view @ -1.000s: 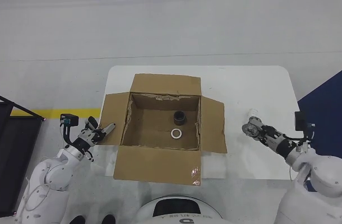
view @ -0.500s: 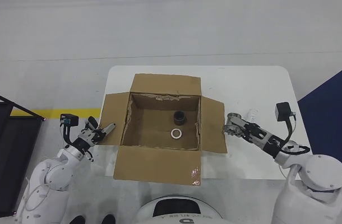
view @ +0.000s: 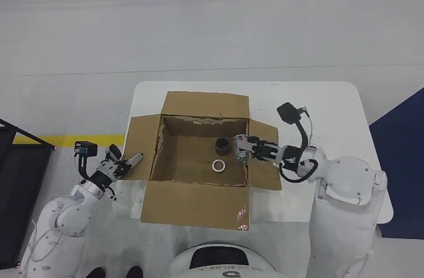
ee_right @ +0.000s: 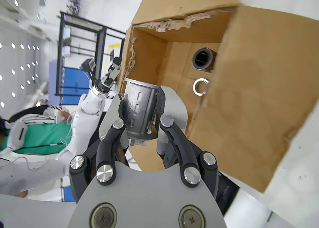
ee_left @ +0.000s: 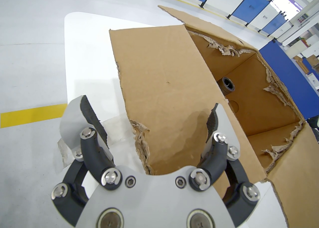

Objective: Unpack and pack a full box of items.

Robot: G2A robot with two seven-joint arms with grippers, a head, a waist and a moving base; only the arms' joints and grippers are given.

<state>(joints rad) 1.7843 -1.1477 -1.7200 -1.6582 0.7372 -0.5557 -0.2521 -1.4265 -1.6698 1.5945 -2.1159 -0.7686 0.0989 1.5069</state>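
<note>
Hovering over the right wall of the open brown cardboard box [view: 205, 104], the right end effector [ee_right: 141, 99] is clamped on a grey ribbed metal cylinder [ee_right: 139, 116], and by my count that's item number three! Down on the box floor stands a short dark tube [view: 222, 146], towards the far side, with a small white ring [view: 218, 165] lying just on its near side, close but apart. So packing looks to be under way, with plenty of bare cardboard left to fill, and the cylinder not yet set down. Over at the left flap, the left end effector [ee_left: 149, 104] sits with its fingers spread apart, gripping nothing, at the left edge of the white counter [view: 309, 104]. How many items remain to go in, I can't tell.
</note>
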